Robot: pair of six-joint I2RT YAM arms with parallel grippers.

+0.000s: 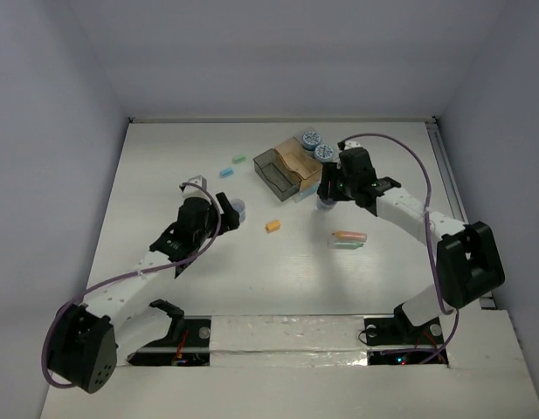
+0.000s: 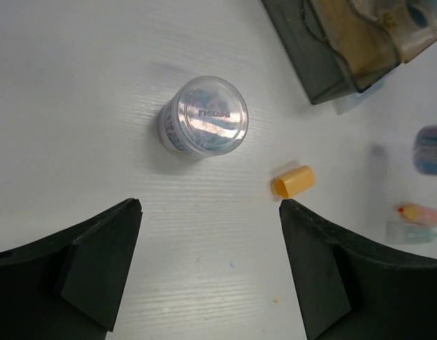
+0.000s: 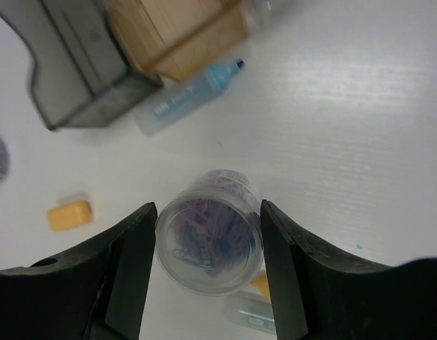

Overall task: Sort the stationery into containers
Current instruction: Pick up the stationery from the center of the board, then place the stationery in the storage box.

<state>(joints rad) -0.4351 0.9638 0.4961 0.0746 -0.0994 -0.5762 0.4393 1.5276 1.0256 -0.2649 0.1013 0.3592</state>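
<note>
the left gripper (image 2: 210,212) hung wide open over the table (image 1: 278,279), with nothing between its fingers. just ahead of the fingertips a clear jar (image 2: 204,117) stood upright on the table, its lid facing the wrist camera, apart from both fingers. an orange cap (image 2: 292,180) lay on its side to the right of that jar, near the right fingertip but not touching it.

the right gripper (image 3: 207,207) was down around a second jar (image 3: 210,230), upright on the table and full of purple and blue paper clips. its two fingers sat close against the jar's sides with no gap to be seen. whether they were already squeezing it could not be told.

the containers (image 1: 291,166) sat joined together toward the far side of the table, beyond the two grippers. a dark grey box (image 1: 271,168) was on the left and a tan box (image 1: 297,159) sat against it. two blue-and-white rolls (image 1: 310,138) sat at the cluster's far right corner; whether they were inside a compartment could not be told. a blue marker (image 3: 186,99) lay on the table right beside the boxes, outside them.

a pink stick (image 1: 349,235) and a pale green stick (image 1: 345,245) lay side by side on the table, on the near side of the right gripper. a light blue stick (image 1: 224,170) and a green stick (image 1: 238,160) lay on the table left of the containers.
</note>
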